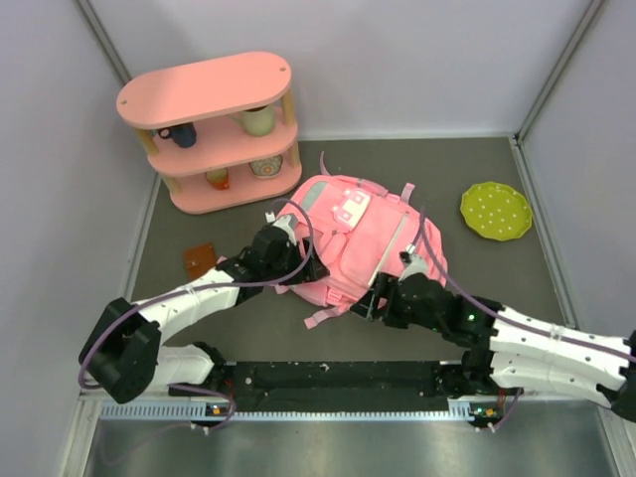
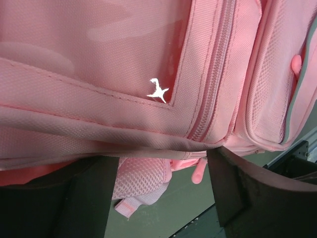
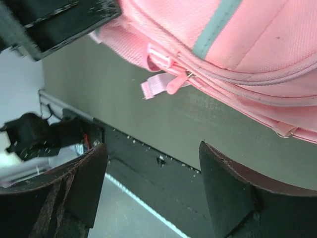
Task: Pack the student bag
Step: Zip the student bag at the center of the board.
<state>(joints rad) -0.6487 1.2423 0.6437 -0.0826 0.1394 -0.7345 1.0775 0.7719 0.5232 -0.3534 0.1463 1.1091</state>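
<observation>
The pink student bag (image 1: 353,238) lies flat in the middle of the table, patch side up. My left gripper (image 1: 298,266) is at its left edge. In the left wrist view the bag (image 2: 124,59) fills the frame, and the open gripper (image 2: 163,193) sits just under its seam, with a mesh strap (image 2: 141,181) and a pink zipper pull (image 2: 199,171) between the fingers, neither clamped. My right gripper (image 1: 376,306) is at the bag's near edge. In the right wrist view it (image 3: 151,193) is open and empty, a short way from the bag (image 3: 257,44) and its zipper pull (image 3: 174,85).
A pink three-tier shelf (image 1: 209,129) with cups stands at the back left. A green dotted plate (image 1: 495,211) lies at the right. A small brown flat item (image 1: 201,260) lies left of the bag. Grey walls enclose the table.
</observation>
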